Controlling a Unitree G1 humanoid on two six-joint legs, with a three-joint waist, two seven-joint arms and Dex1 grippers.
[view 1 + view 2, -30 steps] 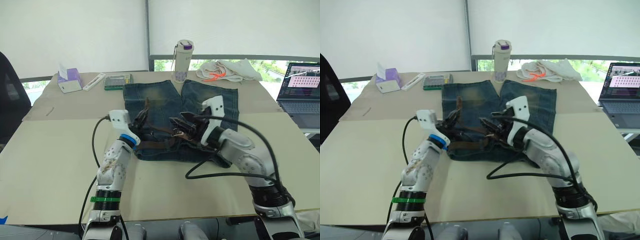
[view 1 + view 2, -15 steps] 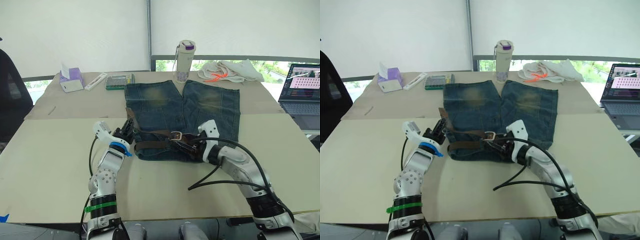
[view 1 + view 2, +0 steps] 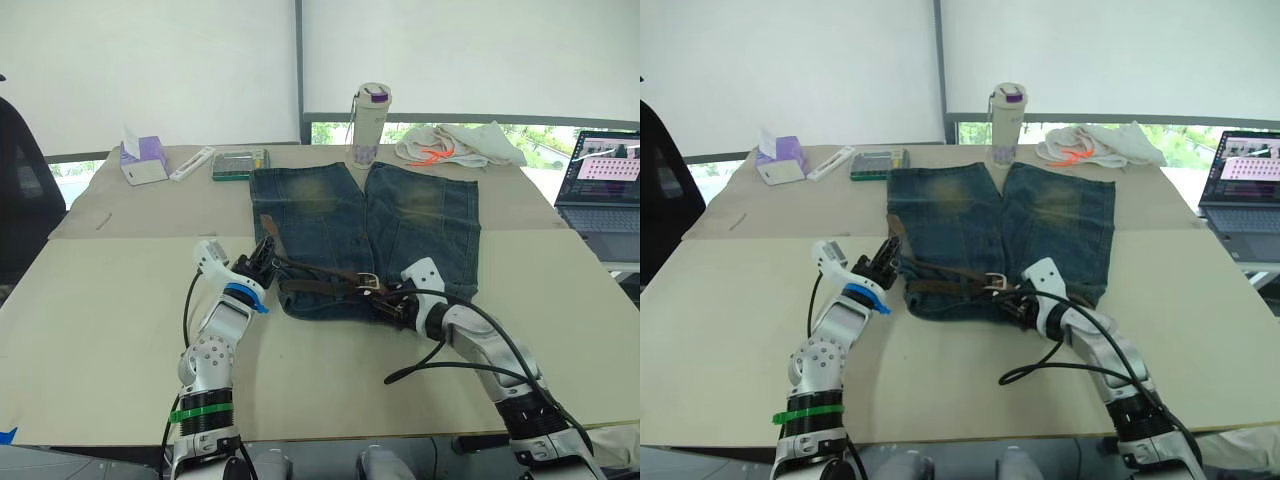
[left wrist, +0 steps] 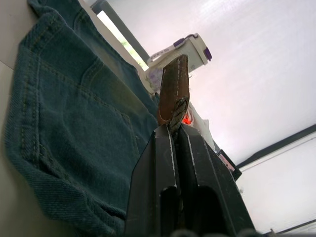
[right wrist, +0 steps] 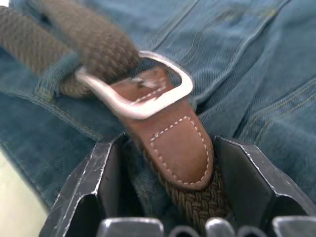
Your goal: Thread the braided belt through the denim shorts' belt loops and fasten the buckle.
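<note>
**Belt pinched at its tip, buckle between open fingers**

We see the left gripper [image 4: 174, 136] clenched on the braided belt [image 3: 325, 284] tip, beside the denim shorts [image 3: 400, 215] on the table [image 3: 110, 300]. Rightward, the buckle [image 5: 143, 91] lies on the waistband, just ahead of the right gripper [image 5: 168, 168], whose spread fingers flank the strap.

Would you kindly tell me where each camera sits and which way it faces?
Head eyes: look down over both arms at the blue denim shorts.
Left wrist: along the left gripper, shut on the brown braided belt.
Right wrist: along the open right gripper at the silver buckle.
All share shorts and belt.
</note>
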